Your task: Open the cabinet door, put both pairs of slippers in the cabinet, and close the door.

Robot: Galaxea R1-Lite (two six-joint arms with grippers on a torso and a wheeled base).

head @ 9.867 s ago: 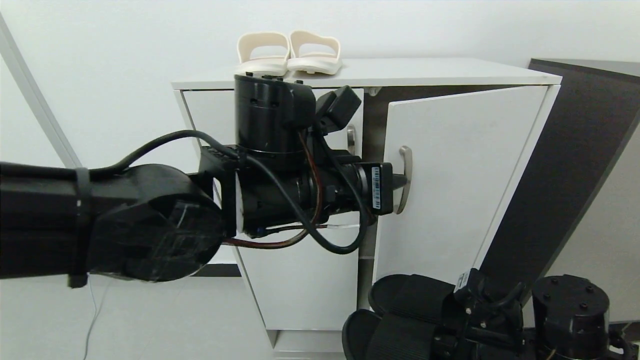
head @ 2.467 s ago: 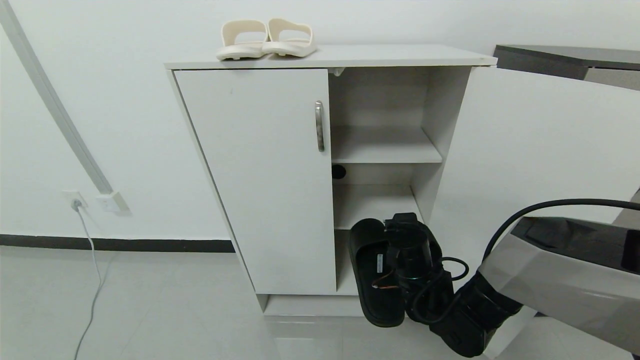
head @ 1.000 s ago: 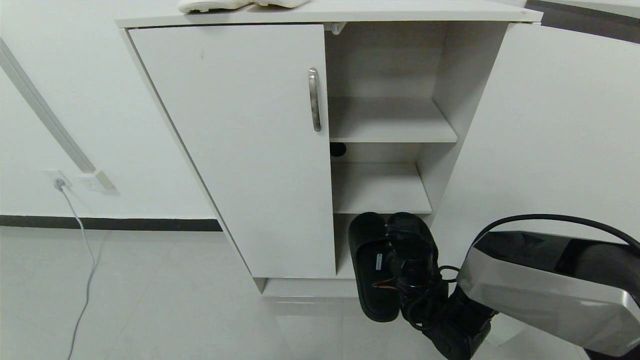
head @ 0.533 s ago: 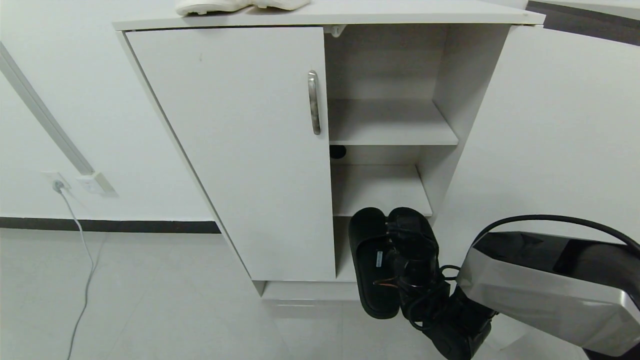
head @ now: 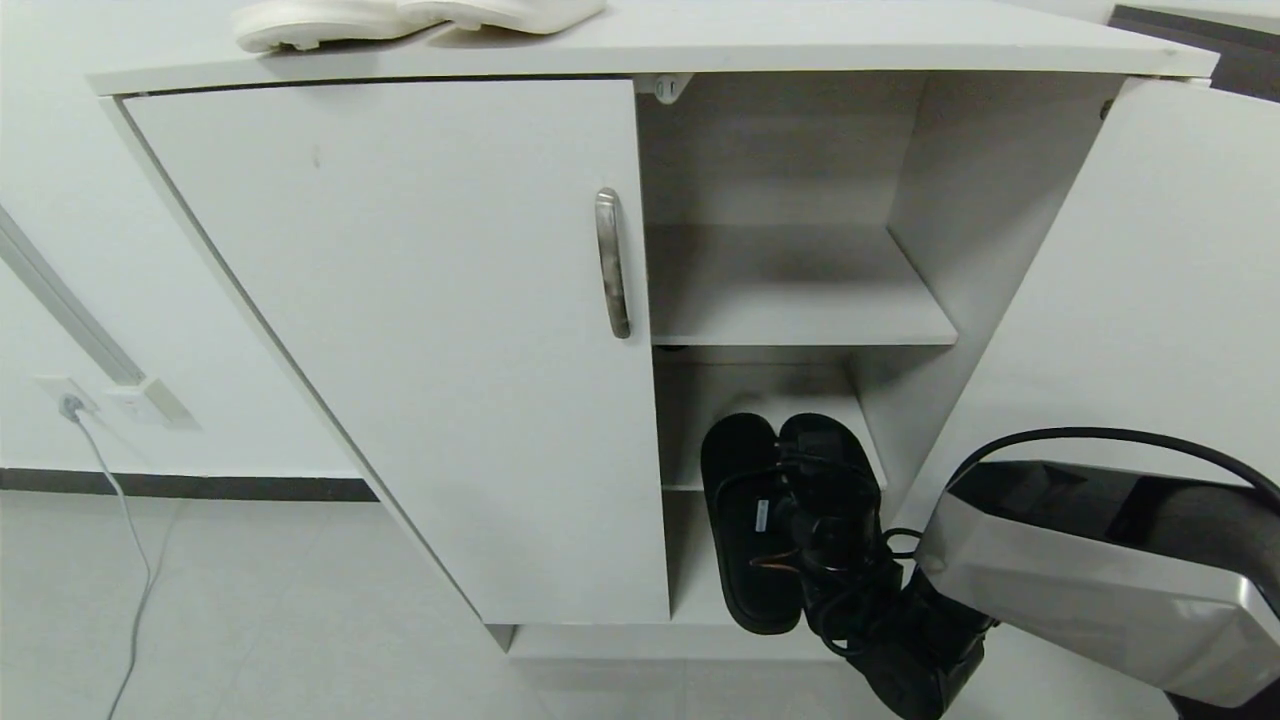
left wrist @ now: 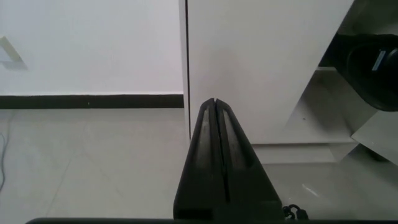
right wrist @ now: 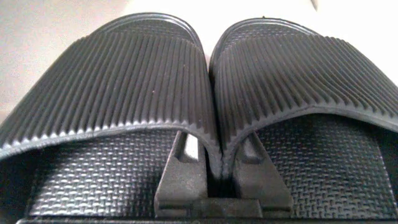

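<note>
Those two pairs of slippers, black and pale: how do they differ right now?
The black slippers are dark with ribbed straps; the cream slippers are pale. The black slippers hang before the open cabinet; the cream slippers lie on top of it. The right claw pinches the black slippers; nothing holds the cream slippers. Each pair sits side by side.

A white wall point(head: 50, 150) is being crossed by a pale slanted duct point(head: 60, 305), which is being met by a small box point(head: 150, 402) beside a socket point(head: 66, 403). A grey cable point(head: 148, 570) is being hung from that socket down to the pale tiled floor point(head: 260, 620). A dark skirting strip point(head: 200, 487) is being run along the wall's foot.
</note>
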